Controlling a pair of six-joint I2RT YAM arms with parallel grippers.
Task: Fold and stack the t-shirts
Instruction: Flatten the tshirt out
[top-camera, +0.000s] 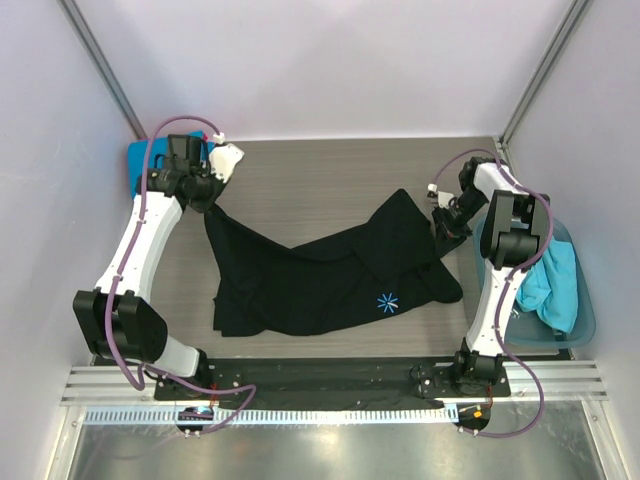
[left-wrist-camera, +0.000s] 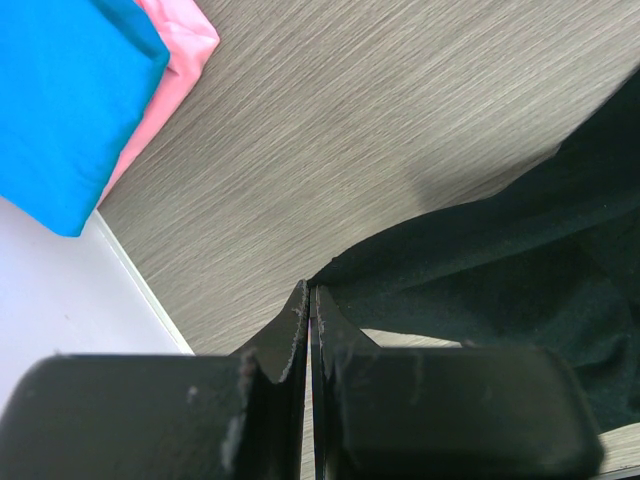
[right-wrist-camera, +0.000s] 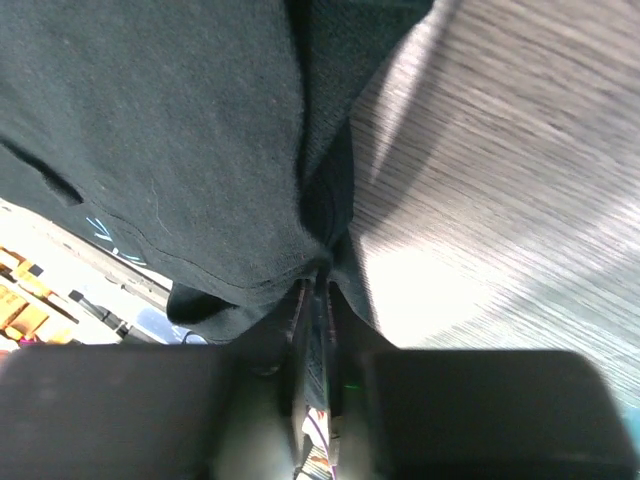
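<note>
Left gripper (left-wrist-camera: 308, 300) and right gripper (right-wrist-camera: 318, 282) each pinch the one black t-shirt (top-camera: 320, 270); one blue t-shirt (left-wrist-camera: 70, 100) lies on one pink t-shirt (left-wrist-camera: 182, 50); one turquoise t-shirt (top-camera: 556, 282) sits in one tub (top-camera: 588, 318)

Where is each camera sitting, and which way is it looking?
Top: above and behind the arms, looking down on the table and black t-shirt; left arm and right arm show.
Left wrist: rides that arm, looks past the left gripper, pinching the black t-shirt, toward the blue t-shirt and pink t-shirt.
Right wrist: rides that arm, looks past the right gripper, also pinching it.
All three share the black t-shirt.
</note>
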